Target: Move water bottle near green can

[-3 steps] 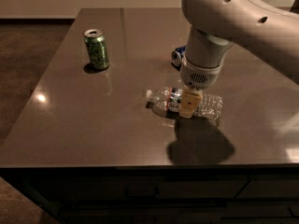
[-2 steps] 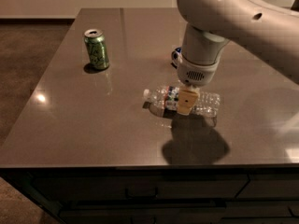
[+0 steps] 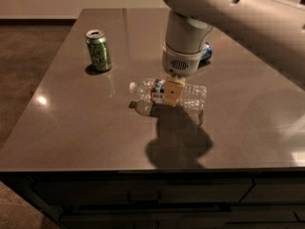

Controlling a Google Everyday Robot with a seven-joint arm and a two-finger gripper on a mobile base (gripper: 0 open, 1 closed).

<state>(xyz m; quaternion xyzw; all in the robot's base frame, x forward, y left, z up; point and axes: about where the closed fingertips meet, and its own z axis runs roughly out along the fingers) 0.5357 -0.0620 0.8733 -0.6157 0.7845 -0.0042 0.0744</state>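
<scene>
Water bottle (image 3: pixel 193 95): I logged it shifted left toward green can (image 3: pixel 98 50); gripper (image 3: pixel 171 93) clamped across its middle, above counter (image 3: pixel 71 128).

The pale cream-white robot arm (image 3: pixel 248 13) reaches in from the upper right, high above the clear ribbed plastic water bottle (image 3: pixel 191 95). It bends into a thick cylindrical wrist (image 3: pixel 183 46) that points straight down over the bottle's middle. Below the wrist's vented grey collar (image 3: pixel 179 67), the two-finger gripper (image 3: pixel 172 90) straddles the bottle just beside its label band. One tan finger pad (image 3: pixel 172 94) lies flat against the bottle's near side; the other finger is hidden behind the bottle. The jaws are clamped on the bottle's body.
</scene>
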